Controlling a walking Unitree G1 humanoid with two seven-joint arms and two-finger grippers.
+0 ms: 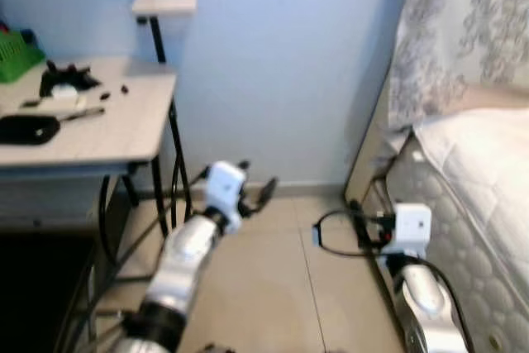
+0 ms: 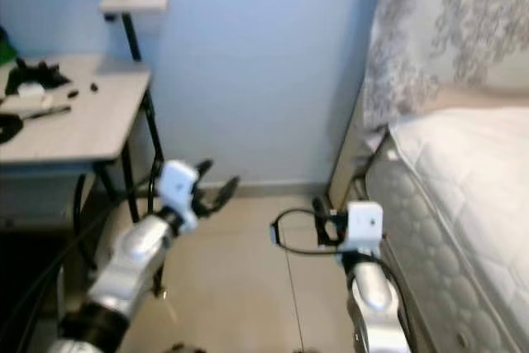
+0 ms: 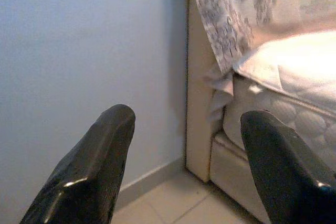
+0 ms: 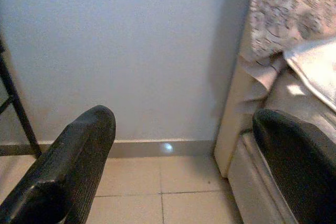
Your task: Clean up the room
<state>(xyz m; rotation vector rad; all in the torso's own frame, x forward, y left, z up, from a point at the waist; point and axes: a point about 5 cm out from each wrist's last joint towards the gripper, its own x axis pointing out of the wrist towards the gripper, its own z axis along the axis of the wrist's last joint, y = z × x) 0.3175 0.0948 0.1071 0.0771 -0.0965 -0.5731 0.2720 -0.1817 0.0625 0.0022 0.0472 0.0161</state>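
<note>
My left gripper (image 1: pixel 258 176) is held out low over the tiled floor (image 1: pixel 273 287), beside the desk's black legs, with its fingers open and nothing between them. In the left wrist view it (image 3: pixel 189 119) points at the blue wall and the bed corner. My right gripper (image 1: pixel 361 225) hovers close to the bed frame's foot, open and empty too. In the right wrist view it (image 4: pixel 184 119) faces the skirting board. A pale wooden desk (image 1: pixel 124 134) on the left carries a green basket (image 1: pixel 16 54), a black gadget (image 1: pixel 66 80) and a flat black object (image 1: pixel 29 128).
A bed (image 1: pixel 488 171) with a quilted mattress and a patterned grey sheet (image 1: pixel 463 31) lines the right side. A small shelf (image 1: pixel 164 2) on a black pole stands above the desk. Cables hang under the desk (image 1: pixel 107 229). The blue wall (image 1: pixel 281 72) closes the narrow floor strip ahead.
</note>
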